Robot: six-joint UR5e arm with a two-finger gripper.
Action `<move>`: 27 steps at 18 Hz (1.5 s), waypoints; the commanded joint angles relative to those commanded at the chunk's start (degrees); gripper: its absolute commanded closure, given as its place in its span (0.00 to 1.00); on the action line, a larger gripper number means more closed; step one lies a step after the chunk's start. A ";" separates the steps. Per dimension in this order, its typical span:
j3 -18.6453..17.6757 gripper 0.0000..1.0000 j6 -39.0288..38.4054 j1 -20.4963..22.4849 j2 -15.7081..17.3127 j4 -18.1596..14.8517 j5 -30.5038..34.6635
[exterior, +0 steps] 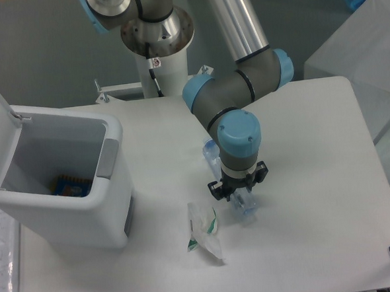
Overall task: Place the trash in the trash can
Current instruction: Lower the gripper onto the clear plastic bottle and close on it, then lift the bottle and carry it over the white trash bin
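Right under the gripper [240, 195] lies the crushed bottle [232, 183], long axis running roughly 11 to 5 o'clock across the table [316, 178]. Fingers straddle it, but whether they've clamped is hard to tell. Wrapper [205, 232] sits near, around 7 o'clock; the open trash can [72, 186] is well apart at 9 o'clock.

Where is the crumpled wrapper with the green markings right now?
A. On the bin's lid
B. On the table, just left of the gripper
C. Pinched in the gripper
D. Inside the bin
B: the wrapper lies flat on the table, left of the gripper and apart from it.
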 joint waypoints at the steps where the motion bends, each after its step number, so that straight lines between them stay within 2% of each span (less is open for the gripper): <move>1: 0.09 0.48 0.00 0.00 0.27 0.00 0.00; 8: 2.81 0.49 0.79 0.17 2.81 0.00 -0.35; 14: 8.34 0.51 0.79 0.88 5.19 0.00 -1.49; 18: 11.42 0.51 0.88 0.88 7.47 0.17 -8.16; 20: 11.60 0.51 1.84 0.79 9.40 1.40 -10.10; 23: 11.60 0.51 3.25 0.88 12.56 2.19 -16.59; 27: 12.82 0.51 3.69 1.06 15.03 4.04 -23.89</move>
